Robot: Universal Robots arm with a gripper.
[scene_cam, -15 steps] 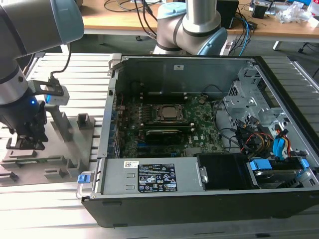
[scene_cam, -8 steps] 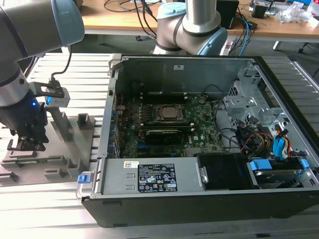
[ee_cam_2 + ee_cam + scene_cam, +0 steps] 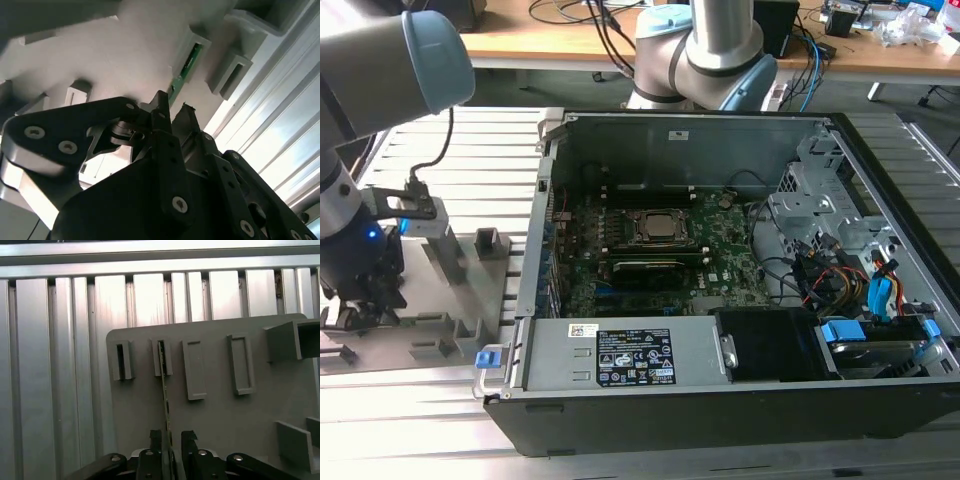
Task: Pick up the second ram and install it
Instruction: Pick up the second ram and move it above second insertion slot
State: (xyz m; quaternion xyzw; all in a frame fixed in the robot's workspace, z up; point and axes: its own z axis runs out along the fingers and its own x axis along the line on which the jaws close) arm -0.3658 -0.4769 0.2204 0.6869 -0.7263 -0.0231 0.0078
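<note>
The second ram (image 3: pixel 165 390) is standing on its thin edge in a slot of the grey tray (image 3: pixel 220 415). The tray is lying on the counter (image 3: pixel 50 390) beside the open computer case (image 3: pixel 720 140). The jaws are hanging over the tray, released, with one finger (image 3: pixel 156 440) on each side of the ram.

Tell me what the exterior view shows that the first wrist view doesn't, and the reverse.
Exterior view: the open computer case with its motherboard, to that view's right of the grey holder tray. First wrist view: the second ram standing edge-on in a tray slot, passing between the fingers of the gripper, with a gap showing on one side. Both: the holder tray, the gripper over it, and the slatted aluminium table.
</note>
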